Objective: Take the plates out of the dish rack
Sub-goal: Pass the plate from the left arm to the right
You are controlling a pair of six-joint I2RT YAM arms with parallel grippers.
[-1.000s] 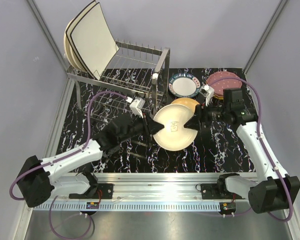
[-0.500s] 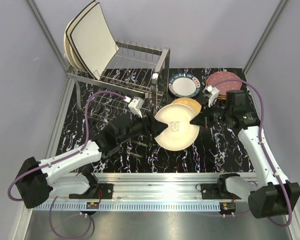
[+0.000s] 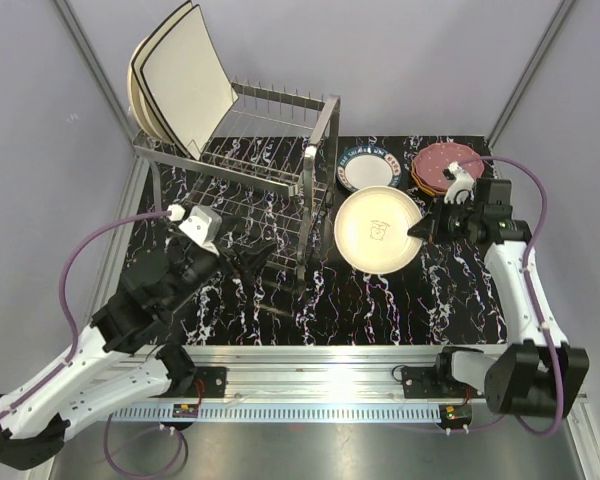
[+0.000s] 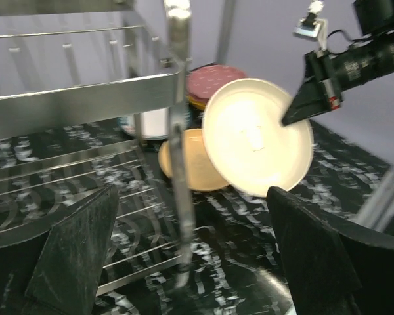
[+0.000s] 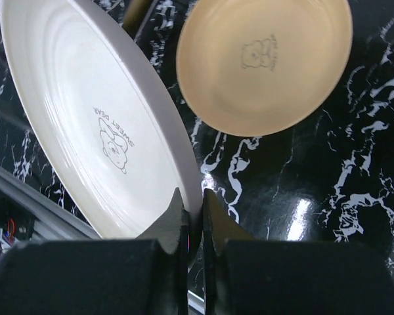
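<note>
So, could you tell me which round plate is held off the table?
The cream round plate, pinched at its rim in the jaws of the right gripper; the orange, patterned-rim and maroon plates lie flat.

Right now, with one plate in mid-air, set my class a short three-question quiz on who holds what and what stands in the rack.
1. True or false: the left gripper is holding the cream round plate.
2. In the right wrist view, which plate lies flat on the table beside the held one? A. a yellow round plate B. a maroon plate C. a square plate
3. Fill in: the cream plates standing in the dish rack are ____ in shape.
Key: 1. False; the right gripper is shut on its rim, and the left one is open. 2. A. 3. Square.
</note>
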